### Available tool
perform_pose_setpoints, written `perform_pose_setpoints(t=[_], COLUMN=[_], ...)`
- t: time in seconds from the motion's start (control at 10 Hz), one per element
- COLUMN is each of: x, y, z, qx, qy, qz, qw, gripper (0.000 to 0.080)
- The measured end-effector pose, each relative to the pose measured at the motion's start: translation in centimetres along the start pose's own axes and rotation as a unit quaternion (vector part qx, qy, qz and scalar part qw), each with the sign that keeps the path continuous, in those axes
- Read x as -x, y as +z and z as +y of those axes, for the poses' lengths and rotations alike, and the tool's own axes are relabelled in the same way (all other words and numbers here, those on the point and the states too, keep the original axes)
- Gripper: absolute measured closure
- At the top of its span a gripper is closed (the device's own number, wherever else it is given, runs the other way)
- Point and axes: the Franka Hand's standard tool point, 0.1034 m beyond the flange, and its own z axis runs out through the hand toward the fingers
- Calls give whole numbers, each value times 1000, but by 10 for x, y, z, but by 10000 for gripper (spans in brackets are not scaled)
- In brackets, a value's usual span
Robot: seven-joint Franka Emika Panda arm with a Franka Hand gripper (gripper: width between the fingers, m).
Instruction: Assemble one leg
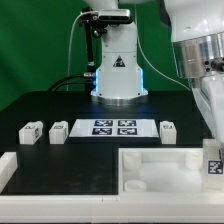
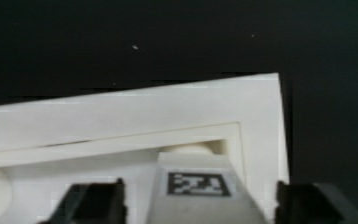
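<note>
My gripper [image 2: 201, 205] is opening around a leg [image 2: 197, 185], a small white block with a black-and-white tag. Its dark fingers [image 2: 91, 205] stand on either side of the block. The leg stands upright in a corner of the large white tray [image 2: 105, 120]. In the exterior view the leg [image 1: 212, 162] stands under the arm at the right edge, in the tray's [image 1: 150, 172] right end. Three more legs lie on the black table: two on the exterior view's left [image 1: 29, 131] [image 1: 59, 131] and one on its right [image 1: 168, 131].
The marker board [image 1: 113, 127] lies flat between the loose legs, in front of the robot base [image 1: 117, 75]. The tray's raised walls run along the near edge of the table. A green backdrop stands behind.
</note>
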Motion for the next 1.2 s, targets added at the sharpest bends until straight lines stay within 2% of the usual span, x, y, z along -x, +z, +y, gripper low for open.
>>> perform_pose_setpoints(t=[0.1,0.2,0.3,0.4,0.6,0.7,0.8,0.9,1.0,1.1,1.2], x=[-2,0,4,1,0,-7,-15,-18,-16,-16,-16], y=[4,5,6,6,6,5,0,-1,1,1,1], z=[2,5,7,6,6,4,-6,-13,-10,-10,-10], qx=[5,13,18,18,21,31,36,33,33,33,33], qy=[-70,-162,-226,-268,-376,-462,-540,-574,-566,-550,-552], qz=[2,10,14,14,13,21,29,32,30,31,31], qw=[998,987,974,963,926,886,840,817,823,834,833], gripper=[260,260,173,157,151,151,150,150,150,287,287])
